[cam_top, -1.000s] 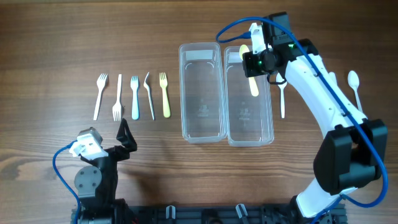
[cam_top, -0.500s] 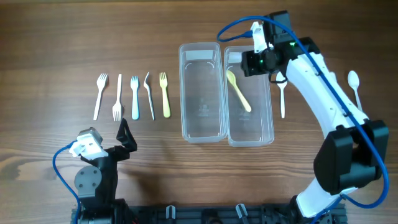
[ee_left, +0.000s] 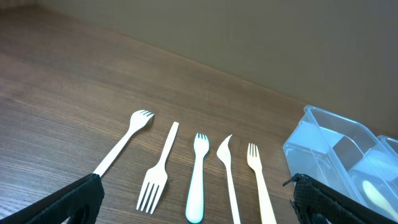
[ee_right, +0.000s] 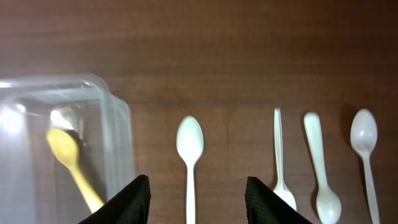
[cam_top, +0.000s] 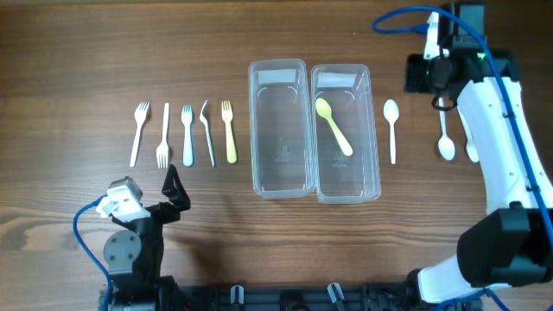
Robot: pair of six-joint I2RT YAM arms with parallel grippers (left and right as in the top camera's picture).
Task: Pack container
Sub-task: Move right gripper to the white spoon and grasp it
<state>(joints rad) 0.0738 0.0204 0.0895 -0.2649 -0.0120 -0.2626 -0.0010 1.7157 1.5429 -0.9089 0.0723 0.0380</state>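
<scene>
In the middle of the bench (cam_top: 86, 52): two clear containers stood side by side, their long walls close together.
Right container (cam_top: 378, 130): it held the yellow spoon (cam_top: 333, 128), which lay slantwise on the floor of the box, bowl toward the far end.
Left container (cam_top: 254, 130): it sat between its twin and the row of forks.
Nearest white spoon (cam_top: 391, 130): it lay on the wood just right of the right container, bowl toward the far edge, apart from the wall.
Other white spoons (ee_right: 320, 168): three lay further right in the same row; in the overhead view the arm hid part of them.
Cutlery on the left: a white fork (cam_top: 138, 130), a second white fork (cam_top: 164, 138) with tines toward the near edge, a pale blue fork (cam_top: 187, 134), a white knife-shaped piece (cam_top: 207, 134) and a yellow fork (cam_top: 229, 130) lay in a row, none touching.
Right tool (ee_right: 198, 199): released, jaws apart with nothing between them, it hung above the row of white spoons beside the right container.
Left tool (ee_left: 198, 199): released and spread wide, it held nothing and sat near the front edge, facing the forks.
</scene>
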